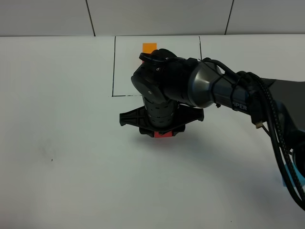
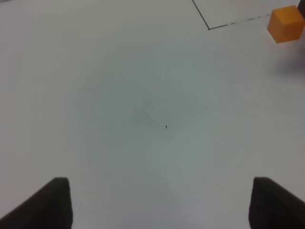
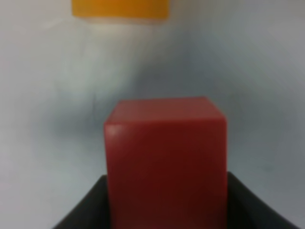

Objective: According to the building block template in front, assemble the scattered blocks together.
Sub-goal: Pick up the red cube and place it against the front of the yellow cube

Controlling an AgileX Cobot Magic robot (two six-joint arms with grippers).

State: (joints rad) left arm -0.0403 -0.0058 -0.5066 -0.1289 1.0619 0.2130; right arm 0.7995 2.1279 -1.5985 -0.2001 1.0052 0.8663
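Observation:
My right gripper reaches across the middle and is shut on the red cube, low over the table just in front of the black drawn rectangle. A sliver of the red cube shows under it in the high view. A loose orange cube sits just outside the rectangle's front line; it also shows ahead of the red cube in the right wrist view. Of the template only its orange cube shows; the arm hides the rest. The light blue cube is partly hidden behind the cables at the right edge. My left gripper is open and empty over bare table.
The right arm with its cables covers the middle and right of the white table. A grey tiled wall runs along the back edge.

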